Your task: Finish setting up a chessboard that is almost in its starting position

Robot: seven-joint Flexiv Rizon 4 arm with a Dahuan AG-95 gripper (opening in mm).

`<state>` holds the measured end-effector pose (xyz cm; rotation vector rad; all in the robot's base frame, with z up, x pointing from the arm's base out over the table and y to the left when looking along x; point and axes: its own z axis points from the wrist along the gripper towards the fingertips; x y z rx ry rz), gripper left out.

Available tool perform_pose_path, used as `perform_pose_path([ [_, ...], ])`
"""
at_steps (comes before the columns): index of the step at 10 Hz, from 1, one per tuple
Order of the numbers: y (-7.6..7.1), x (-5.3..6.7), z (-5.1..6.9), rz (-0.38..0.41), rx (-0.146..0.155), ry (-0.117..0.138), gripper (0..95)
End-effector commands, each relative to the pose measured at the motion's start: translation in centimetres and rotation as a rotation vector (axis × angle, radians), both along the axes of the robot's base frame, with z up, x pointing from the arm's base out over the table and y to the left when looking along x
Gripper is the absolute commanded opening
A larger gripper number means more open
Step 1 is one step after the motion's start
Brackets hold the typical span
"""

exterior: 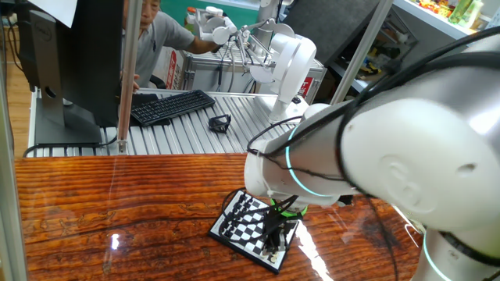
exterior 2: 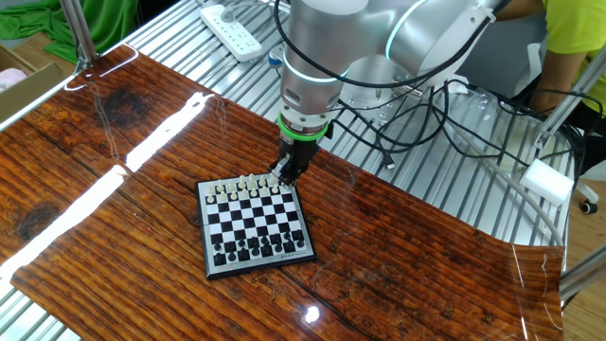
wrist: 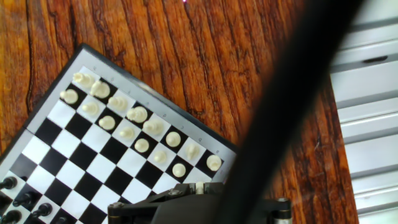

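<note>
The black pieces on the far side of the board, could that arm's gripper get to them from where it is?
Probably yes. The gripper hangs over the cream pieces; the black pieces lie across bare squares with nothing above them.

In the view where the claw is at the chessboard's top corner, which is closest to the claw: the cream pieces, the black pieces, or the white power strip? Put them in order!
From the claw:
1. Cream pieces, right beside it on the board's near edge.
2. Black pieces, on the board's opposite edge.
3. Power strip, far off on the metal slats.
</note>
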<state>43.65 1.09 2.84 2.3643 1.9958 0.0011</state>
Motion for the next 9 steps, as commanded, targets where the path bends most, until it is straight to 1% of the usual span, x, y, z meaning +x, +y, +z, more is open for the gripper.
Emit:
perform_pose_path([
  [1,0.06,0.01,-0.01,0.003,0.003,0.002,0.0],
  [2,0.03,0.03,0.02,0.008,0.006,0.007,0.0],
  [4,0.04,0.04,-0.01,0.009,0.007,0.008,0.0],
  [9,0.01,0.08,-0.02,0.030,0.001,0.003,0.0],
])
